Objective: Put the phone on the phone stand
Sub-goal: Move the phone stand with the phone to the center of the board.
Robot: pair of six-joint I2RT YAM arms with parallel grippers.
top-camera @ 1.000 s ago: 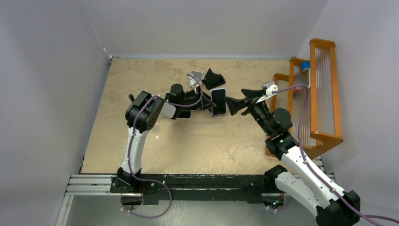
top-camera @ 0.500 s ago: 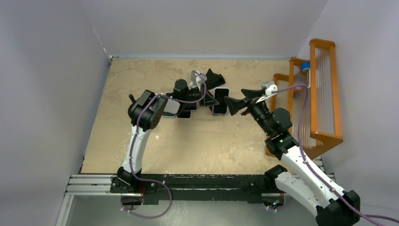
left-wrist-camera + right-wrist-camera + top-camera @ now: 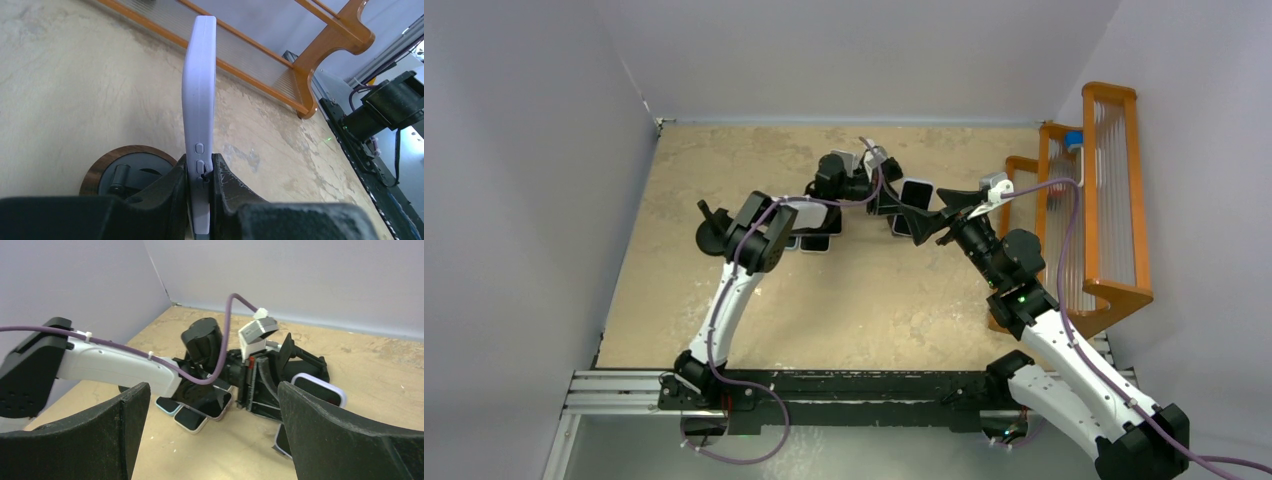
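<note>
Plainly, the left gripper (image 3: 200, 172) is clamped on the phone (image 3: 200, 90), its 2 fingers squeezing the front and back of the lower end, right by the side buttons. In the left wrist view the phone, in a pale lilac case, is edge-on and points straight away from the fingers. Behind its gripped end is the phone stand (image 3: 131, 149), a round base with a wooden rim and a dark top. The fingers hide the gap, so I cannot tell whether phone and stand touch.

From above, the left gripper (image 3: 889, 195) and the phone (image 3: 914, 192) are over the far middle of the table (image 3: 874, 300). The right gripper (image 3: 924, 210) is just beside them, its jaws spread wide and holding nothing. Its own camera looks between the 2 parted fingers (image 3: 120, 435) at the left arm.

A few spare phones (image 3: 192, 412) lie overlapping on the table under the left arm's forearm.

An orange wooden rack (image 3: 1136, 190) with clear slats stands along the right edge of the table. A small blue thing (image 3: 1074, 138) sits at the top of its middle tier.
</note>
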